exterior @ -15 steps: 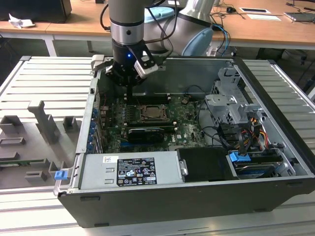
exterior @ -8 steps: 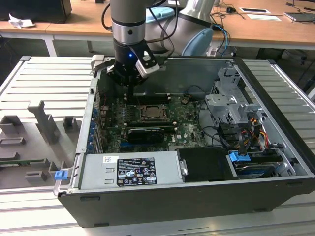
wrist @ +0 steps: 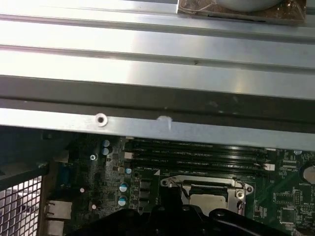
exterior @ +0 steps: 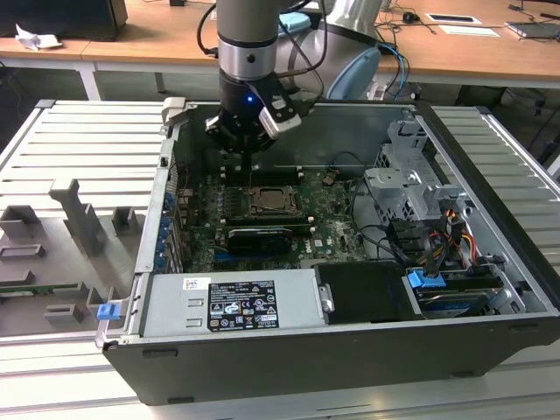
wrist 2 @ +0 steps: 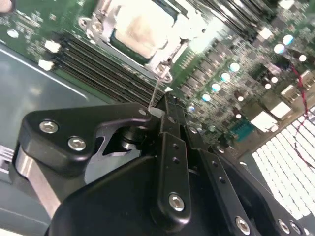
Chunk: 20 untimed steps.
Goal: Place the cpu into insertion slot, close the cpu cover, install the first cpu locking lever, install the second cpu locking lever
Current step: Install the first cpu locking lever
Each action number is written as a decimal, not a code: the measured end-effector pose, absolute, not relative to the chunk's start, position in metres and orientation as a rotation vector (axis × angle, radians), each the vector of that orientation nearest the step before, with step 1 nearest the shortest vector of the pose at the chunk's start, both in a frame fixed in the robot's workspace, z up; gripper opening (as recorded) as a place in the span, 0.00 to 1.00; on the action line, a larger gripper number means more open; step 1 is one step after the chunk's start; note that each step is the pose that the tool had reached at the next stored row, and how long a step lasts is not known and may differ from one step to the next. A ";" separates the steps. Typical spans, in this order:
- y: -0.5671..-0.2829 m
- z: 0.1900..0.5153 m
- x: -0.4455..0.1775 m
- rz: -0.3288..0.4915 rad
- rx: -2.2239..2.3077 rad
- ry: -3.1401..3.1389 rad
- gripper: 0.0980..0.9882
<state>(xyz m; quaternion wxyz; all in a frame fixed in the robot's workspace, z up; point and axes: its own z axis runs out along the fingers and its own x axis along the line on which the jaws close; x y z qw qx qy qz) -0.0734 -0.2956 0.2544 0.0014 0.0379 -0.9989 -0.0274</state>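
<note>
The cpu [wrist 2: 140, 27] is sitting in the insertion slot [exterior: 272, 203], w/ the cpu cover [wrist: 206, 184] lying around it. The end effector [wrist 2: 165, 110] is hanging just above, fingers pinched together, holding nothing. Best way, prob.: going down slow & straight, no bumping the board.

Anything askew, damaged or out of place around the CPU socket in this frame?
Nothing stands out. The cpu lies flat and square in the insertion slot, with the cpu cover framing it evenly. The gripper sits beside the socket, near a thin lever. No debris or loose parts show on the board.
</note>
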 end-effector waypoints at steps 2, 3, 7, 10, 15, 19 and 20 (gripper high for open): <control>-0.296 0.254 -0.068 -0.086 0.119 -3.135 0.01; -0.296 0.254 -0.066 -0.086 0.119 -3.135 0.01; -0.296 0.251 -0.057 -0.117 0.118 -3.135 0.01; -0.296 0.248 -0.056 -0.127 0.118 -3.135 0.01; -0.296 0.244 -0.056 -0.127 0.118 -3.135 0.01; -0.296 0.241 -0.056 -0.127 0.119 -3.135 0.01; -0.296 0.240 -0.056 -0.127 0.120 -3.135 0.01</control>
